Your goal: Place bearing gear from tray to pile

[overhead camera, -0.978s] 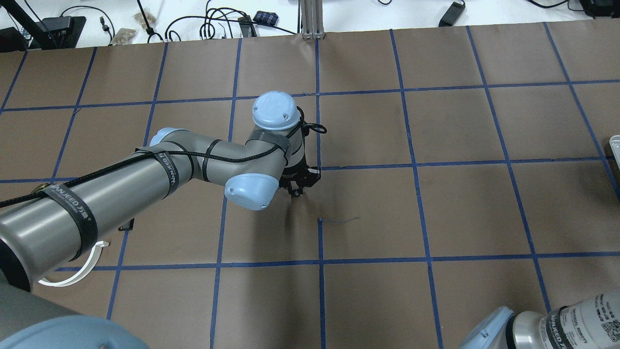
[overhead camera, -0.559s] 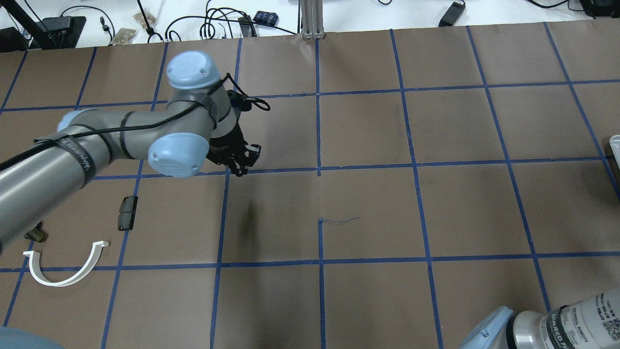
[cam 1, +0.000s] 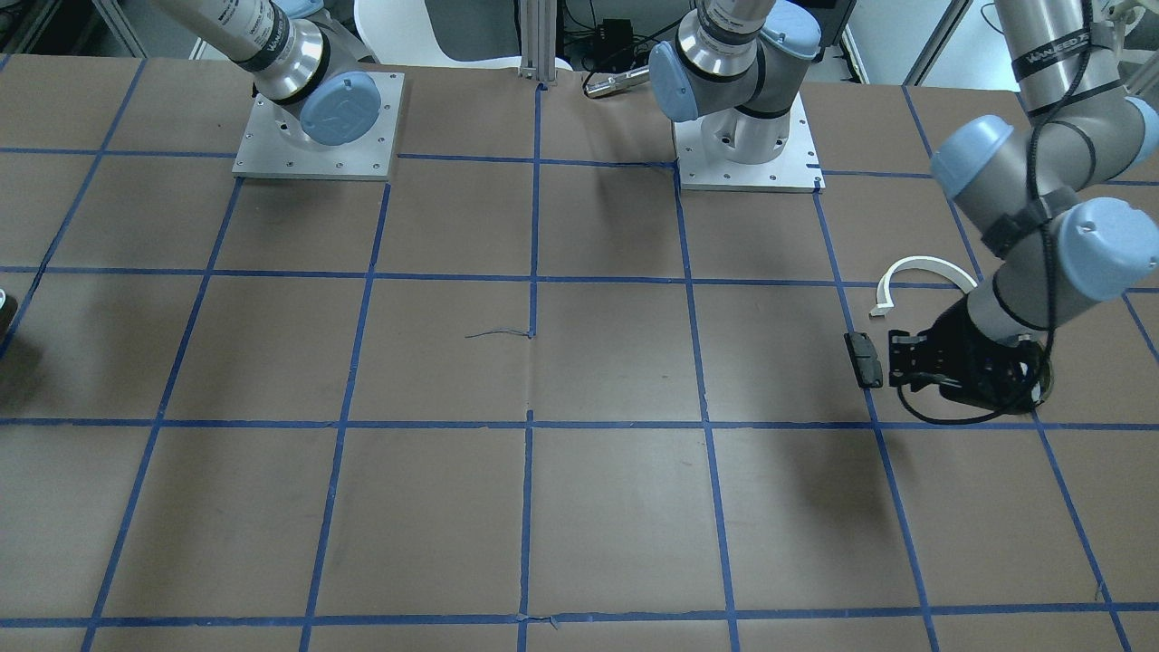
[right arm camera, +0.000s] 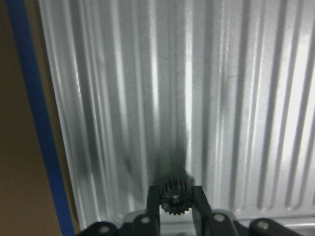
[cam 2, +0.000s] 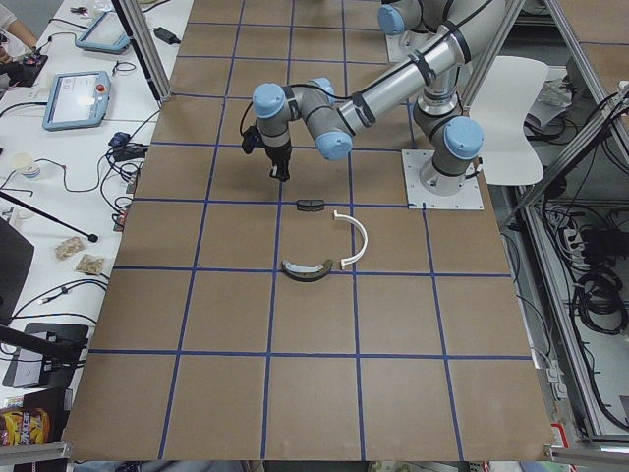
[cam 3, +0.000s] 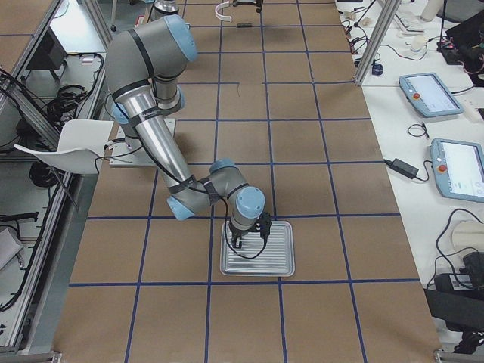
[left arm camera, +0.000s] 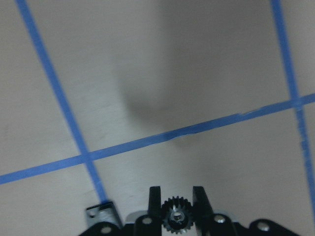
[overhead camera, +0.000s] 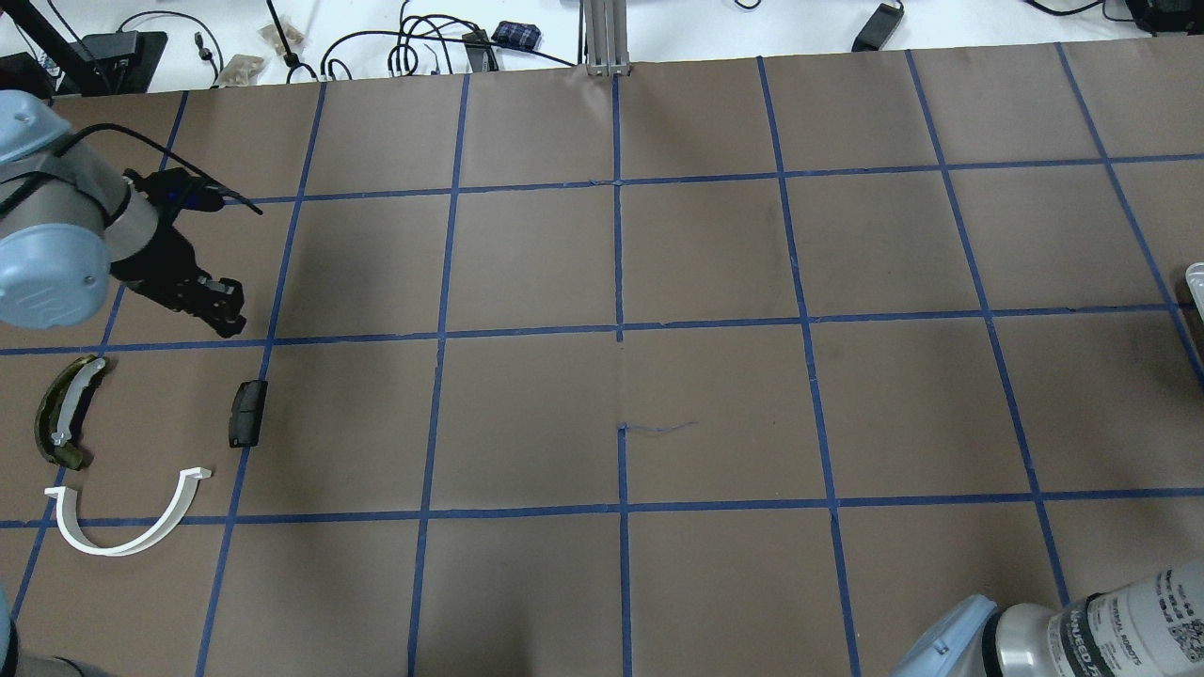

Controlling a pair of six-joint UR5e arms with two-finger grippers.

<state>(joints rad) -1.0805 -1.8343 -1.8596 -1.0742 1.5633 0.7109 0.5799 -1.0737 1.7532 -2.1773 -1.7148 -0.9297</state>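
Note:
My left gripper (overhead camera: 229,322) is shut on a small black toothed gear (left arm camera: 177,219) and holds it above the table, just beyond the pile. The pile lies at the table's left: a dark grey block (overhead camera: 247,412), an olive curved piece with a white strip (overhead camera: 61,414) and a thin white half-ring (overhead camera: 127,527). My right gripper (right arm camera: 175,189) stands in the ribbed metal tray (right arm camera: 123,98) with its fingers closed on a second black gear (right arm camera: 174,197) near the tray's rim. The tray also shows in the exterior right view (cam 3: 280,257).
Brown paper with a blue tape grid (overhead camera: 621,329) covers the table. Cables and small devices lie along the far edge (overhead camera: 423,47). The two arm bases (cam 1: 747,136) stand at the robot's side. A short loose thread (overhead camera: 658,428) lies near the centre.
My left arm has swung from the table's centre to the left with the gear, and is still moving beside the pile. The olive piece and half-ring are now uncovered. The right arm has not visibly moved.

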